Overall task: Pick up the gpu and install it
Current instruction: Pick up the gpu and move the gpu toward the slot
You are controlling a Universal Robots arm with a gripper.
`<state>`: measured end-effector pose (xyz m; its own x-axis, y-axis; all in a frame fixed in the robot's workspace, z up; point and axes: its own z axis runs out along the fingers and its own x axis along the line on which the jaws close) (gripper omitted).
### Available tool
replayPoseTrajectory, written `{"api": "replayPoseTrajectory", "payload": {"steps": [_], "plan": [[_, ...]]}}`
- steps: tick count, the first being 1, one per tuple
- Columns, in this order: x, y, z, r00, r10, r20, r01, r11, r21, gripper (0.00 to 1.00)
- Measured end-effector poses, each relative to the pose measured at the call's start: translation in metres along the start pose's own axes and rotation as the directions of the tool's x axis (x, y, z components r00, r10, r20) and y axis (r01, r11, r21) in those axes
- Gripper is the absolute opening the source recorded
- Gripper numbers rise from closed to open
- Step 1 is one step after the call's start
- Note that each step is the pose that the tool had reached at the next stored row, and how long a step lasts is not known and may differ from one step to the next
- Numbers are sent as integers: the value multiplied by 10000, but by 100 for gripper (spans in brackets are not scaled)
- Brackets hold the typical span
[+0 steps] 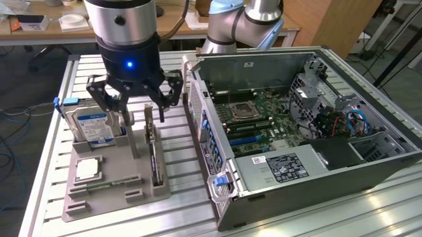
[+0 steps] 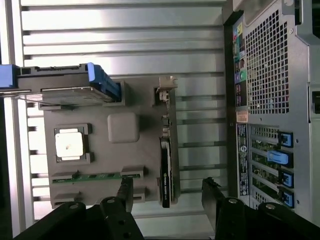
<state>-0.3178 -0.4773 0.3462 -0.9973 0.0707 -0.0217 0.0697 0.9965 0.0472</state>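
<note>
Tool (image 1: 140,106) hangs open and empty above the gpu (image 1: 155,158), standing on edge in a grey holder (image 1: 118,168) at 9 o'clock from the computer case (image 1: 250,69), exterior view. Likely light, rigid, fragile; best pinched across its flat faces

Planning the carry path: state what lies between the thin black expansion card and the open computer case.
Between black card and grey case, only bare slatted aluminium table, shown in the wrist view.
</note>
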Motion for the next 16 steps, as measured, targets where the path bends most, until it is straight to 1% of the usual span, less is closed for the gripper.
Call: {"api": "replayPoseTrajectory", "payload": {"steps": [5, 7, 8, 13, 16], "plan": [[-39, -48, 87, 10000, 2, 1, -2, 10000, 2, 66], [-38, -54, 124, 10000, 96, 15, -96, 10000, 2, 66], [-44, -54, 126, 9999, 117, 15, -118, 9999, 31, 66], [-45, -55, 127, 9999, 120, 19, -120, 9999, 63, 66], [-44, -54, 126, 9999, 120, 18, -120, 9999, 65, 66]]}}
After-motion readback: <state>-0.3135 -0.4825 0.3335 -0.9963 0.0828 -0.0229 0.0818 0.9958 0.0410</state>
